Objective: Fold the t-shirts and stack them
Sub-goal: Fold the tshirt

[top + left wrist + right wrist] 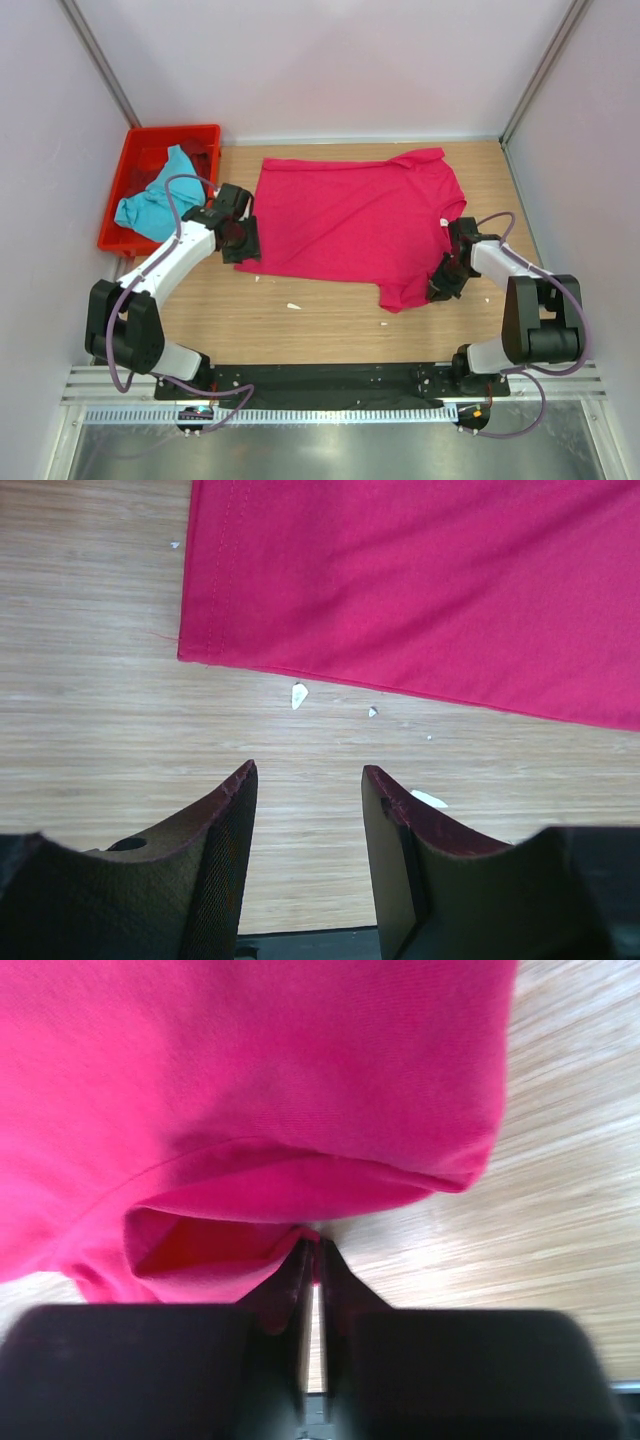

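The magenta-pink t-shirt lies spread flat on the wooden table, collar to the right. The turquoise-blue t-shirt lies crumpled in the red crate at the back left. My left gripper is open and empty, just off the pink shirt's near-left hem corner; in the left wrist view the gripper hovers over bare wood in front of the hem. My right gripper is shut on a fold of the pink shirt's edge by the near sleeve; in the right wrist view it pinches the cloth.
Small white scraps lie on the wood near the shirt's front hem, and also show in the left wrist view. White walls enclose the table on three sides. A black rail runs along the near edge.
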Controlling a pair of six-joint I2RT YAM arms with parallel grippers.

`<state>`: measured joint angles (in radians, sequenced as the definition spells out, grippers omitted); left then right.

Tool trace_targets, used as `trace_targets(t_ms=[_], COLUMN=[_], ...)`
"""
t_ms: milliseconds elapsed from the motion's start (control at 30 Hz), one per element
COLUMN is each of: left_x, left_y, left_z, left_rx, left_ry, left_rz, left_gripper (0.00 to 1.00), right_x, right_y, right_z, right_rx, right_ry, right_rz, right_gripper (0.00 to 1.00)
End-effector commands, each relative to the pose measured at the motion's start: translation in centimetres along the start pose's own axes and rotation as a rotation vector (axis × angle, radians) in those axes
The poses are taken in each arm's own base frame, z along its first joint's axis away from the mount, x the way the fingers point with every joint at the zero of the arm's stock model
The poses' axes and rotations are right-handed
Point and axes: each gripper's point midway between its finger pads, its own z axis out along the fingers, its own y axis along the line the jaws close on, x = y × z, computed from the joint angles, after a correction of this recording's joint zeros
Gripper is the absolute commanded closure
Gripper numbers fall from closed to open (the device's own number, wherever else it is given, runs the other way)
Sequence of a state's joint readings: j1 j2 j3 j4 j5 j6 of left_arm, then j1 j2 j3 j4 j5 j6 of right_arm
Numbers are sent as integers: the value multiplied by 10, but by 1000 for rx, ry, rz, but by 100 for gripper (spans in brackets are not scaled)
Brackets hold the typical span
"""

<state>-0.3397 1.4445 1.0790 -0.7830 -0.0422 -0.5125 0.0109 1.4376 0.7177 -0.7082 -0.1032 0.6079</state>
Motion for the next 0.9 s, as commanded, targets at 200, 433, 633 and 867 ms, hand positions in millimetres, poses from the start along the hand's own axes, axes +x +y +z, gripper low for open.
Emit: trace_targets(t_ms=[200,433,633,867], left_x=[-11,-16,-13,-11], left_y=[11,44,56,61], left_z=[-2,19,42,59], left_rx=[-42,-85,-121,-147], left_ry=[-28,5,48,89], left_rz=[-38,-127,-151,-164], left_gripper=[46,48,57,56], right_x=[2,3,10,14], right_y=[-18,-28,-32,-33], right_z=[-14,-57,-78,-78], right_rx=[86,106,85,71], right_ry=[-49,-139,-176,-171], right_rz=[56,77,66,62], right_gripper=[99,99,99,99])
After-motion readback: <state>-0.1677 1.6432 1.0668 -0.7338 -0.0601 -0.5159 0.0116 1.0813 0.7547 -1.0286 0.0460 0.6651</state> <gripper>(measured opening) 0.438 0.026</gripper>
